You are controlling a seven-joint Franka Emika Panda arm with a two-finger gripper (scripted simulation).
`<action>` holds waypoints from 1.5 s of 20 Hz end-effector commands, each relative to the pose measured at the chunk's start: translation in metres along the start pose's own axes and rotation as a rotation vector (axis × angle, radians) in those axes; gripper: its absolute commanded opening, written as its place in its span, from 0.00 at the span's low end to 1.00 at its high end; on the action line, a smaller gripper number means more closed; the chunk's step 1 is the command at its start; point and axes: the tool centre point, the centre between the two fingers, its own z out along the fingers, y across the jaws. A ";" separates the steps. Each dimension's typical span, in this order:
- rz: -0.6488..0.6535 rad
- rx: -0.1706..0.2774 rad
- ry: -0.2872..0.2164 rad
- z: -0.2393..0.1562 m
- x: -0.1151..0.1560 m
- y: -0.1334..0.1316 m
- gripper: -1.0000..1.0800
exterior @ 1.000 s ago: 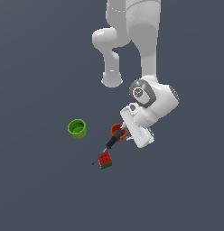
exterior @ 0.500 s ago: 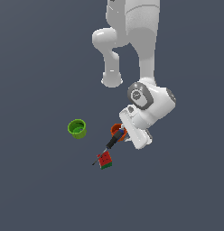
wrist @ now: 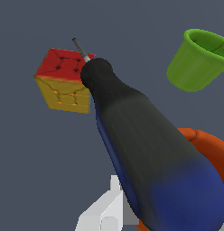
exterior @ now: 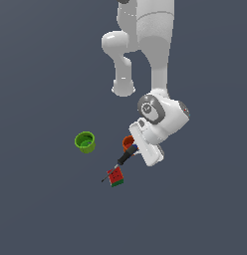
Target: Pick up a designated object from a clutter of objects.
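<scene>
My pincer (exterior: 137,148) (jaw state hidden, I cannot tell) hovers at the orange-red cup (exterior: 128,143); the adjacent screwdriver (exterior: 126,157) could probably snag, spoiling my grasp.

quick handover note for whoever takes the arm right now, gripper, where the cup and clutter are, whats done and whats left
Gripper: low over the clutter; open or shut cannot be told.
Orange-red cup: beside the gripper, partly hidden, on the surface.
Screwdriver: lies between the cup and the cube, its handle filling the wrist view.
Green cup: apart, toward the exterior view's left.
Done: approach. Left: grasp the orange-red cup and lift it.
</scene>
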 end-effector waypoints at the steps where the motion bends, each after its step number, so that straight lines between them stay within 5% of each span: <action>1: 0.000 0.000 0.000 0.000 0.000 0.000 0.00; 15: -0.001 0.000 -0.002 -0.021 0.015 -0.006 0.00; 30: -0.003 0.000 -0.008 -0.136 0.098 -0.041 0.00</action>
